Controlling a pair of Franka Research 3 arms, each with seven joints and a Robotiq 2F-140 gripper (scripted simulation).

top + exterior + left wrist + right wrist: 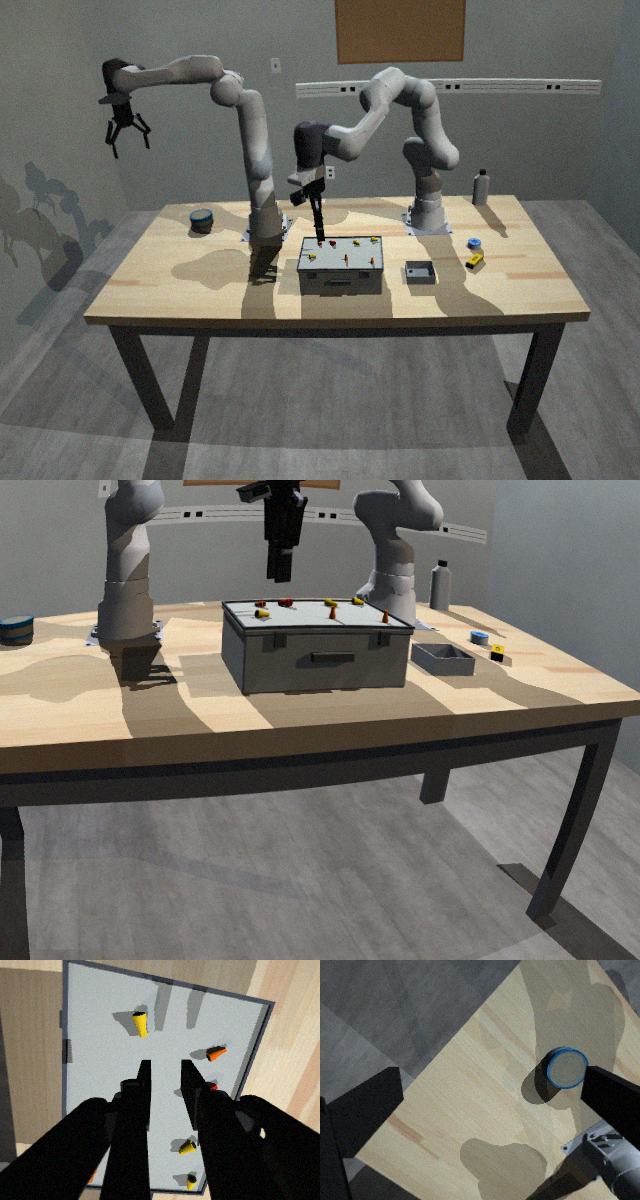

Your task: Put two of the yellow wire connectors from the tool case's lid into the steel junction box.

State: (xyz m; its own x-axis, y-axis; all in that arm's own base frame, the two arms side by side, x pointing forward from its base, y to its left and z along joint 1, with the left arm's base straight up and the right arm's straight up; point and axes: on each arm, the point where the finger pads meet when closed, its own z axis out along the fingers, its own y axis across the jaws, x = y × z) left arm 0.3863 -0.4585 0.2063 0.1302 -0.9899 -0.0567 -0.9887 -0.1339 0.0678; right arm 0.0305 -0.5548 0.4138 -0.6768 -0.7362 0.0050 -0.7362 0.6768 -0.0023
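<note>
Yellow, orange and red on the connectors (312, 256) (262, 613) (141, 1025); pale grey on the case lid (338, 254) (305, 615) (107, 1075). Blue bands around the round container (201, 219) (16, 629) (567, 1068). Yellow-and-black on the small block (474, 260) (497, 653).

Worktop beneath the fingers (217, 297) (196, 715): pale, smooth wood with visible grain.
Case below the left fingers (317, 281) (320, 671): matt grey, plastic or metal unclear.
Lid (356, 260) (299, 616) (110, 1080): smooth, pale, matt.
Connectors: plastic-looking.

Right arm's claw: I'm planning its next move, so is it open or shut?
Open: the right claw has its fingers spread wide apart.
</note>
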